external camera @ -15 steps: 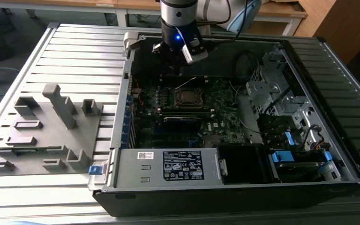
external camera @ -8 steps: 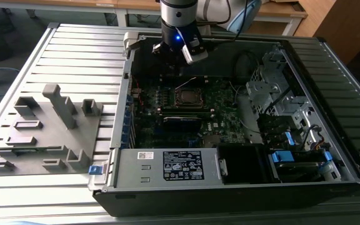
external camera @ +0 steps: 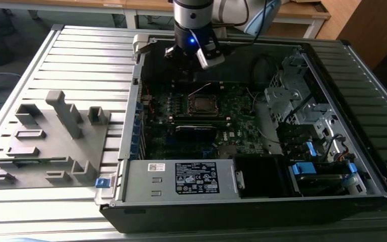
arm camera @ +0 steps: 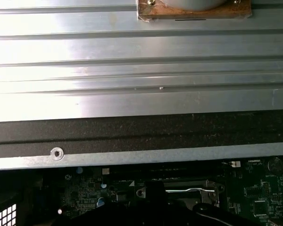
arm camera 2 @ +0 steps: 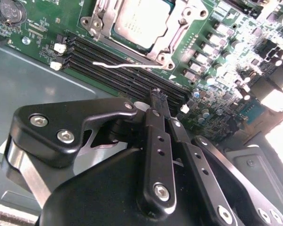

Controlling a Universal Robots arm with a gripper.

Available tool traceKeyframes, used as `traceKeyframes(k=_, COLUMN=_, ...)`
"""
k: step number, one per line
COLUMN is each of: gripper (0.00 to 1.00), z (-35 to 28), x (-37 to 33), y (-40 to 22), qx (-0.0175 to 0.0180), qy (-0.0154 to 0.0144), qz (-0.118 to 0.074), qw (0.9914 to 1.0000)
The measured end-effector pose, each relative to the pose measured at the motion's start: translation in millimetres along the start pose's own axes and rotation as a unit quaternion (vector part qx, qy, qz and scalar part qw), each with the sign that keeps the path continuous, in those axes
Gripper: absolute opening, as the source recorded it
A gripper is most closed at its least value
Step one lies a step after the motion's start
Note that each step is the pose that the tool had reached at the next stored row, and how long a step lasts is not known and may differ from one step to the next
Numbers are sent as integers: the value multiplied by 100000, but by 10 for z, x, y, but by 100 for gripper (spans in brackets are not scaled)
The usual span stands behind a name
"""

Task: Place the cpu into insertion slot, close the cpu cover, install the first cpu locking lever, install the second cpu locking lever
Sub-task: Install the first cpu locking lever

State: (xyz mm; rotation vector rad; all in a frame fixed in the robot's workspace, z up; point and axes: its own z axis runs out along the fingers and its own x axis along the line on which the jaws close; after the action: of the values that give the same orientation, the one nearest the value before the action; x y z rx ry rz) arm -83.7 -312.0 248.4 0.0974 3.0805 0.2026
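Note:
The cpu (arm camera 2: 142,19), a square chip with a dull silver top, sits in the insertion slot (external camera: 203,104) on the green motherboard. The silvery cpu cover (arm camera 2: 180,29) lies flat around it as a frame. A thin bright locking lever (arm camera 2: 118,65) sticks out from the socket across the black memory slots. My gripper (arm camera 2: 159,98) hovers above the memory slots a short way from the socket, its black fingers pressed together with nothing between them. In the exterior view the gripper (external camera: 191,68) hangs over the far part of the open case, behind the socket. In the first wrist view the socket's metal frame (arm camera: 179,190) appears low down.
The open computer case (external camera: 133,101) lies on a ribbed metal table (external camera: 79,55). A labelled power supply box (external camera: 193,179) fills the near side, and drive bays with blue clips (external camera: 308,166) stand at the exterior view's right. A grey fixture block (external camera: 46,141) stands at the left.

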Motion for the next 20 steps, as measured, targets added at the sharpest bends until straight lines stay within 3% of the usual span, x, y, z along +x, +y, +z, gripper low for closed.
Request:
traceKeyframes(k=1, gripper=11, z=1, x=-2, y=0, qx=-50, qy=8, qz=4, qw=100000)
traceKeyframes(k=3, gripper=11, z=2, x=-3, y=-2, qx=-970, qy=65, qz=55, qw=99995)
traceKeyframes(k=4, gripper=11, z=2, x=-4, y=-3, qx=-1123, qy=74, qz=60, qw=99994)
traceKeyframes(k=8, gripper=11, z=4, x=-24, y=-4, qx=-1170, qy=80, qz=62, qw=99993)
traceKeyframes(k=13, gripper=11, z=16, x=-141, y=1, qx=-965, qy=77, qz=50, qw=99995)
traceKeyframes(k=20, gripper=11, z=65, x=-168, y=-11, qx=-860, qy=77, qz=46, qw=99996)
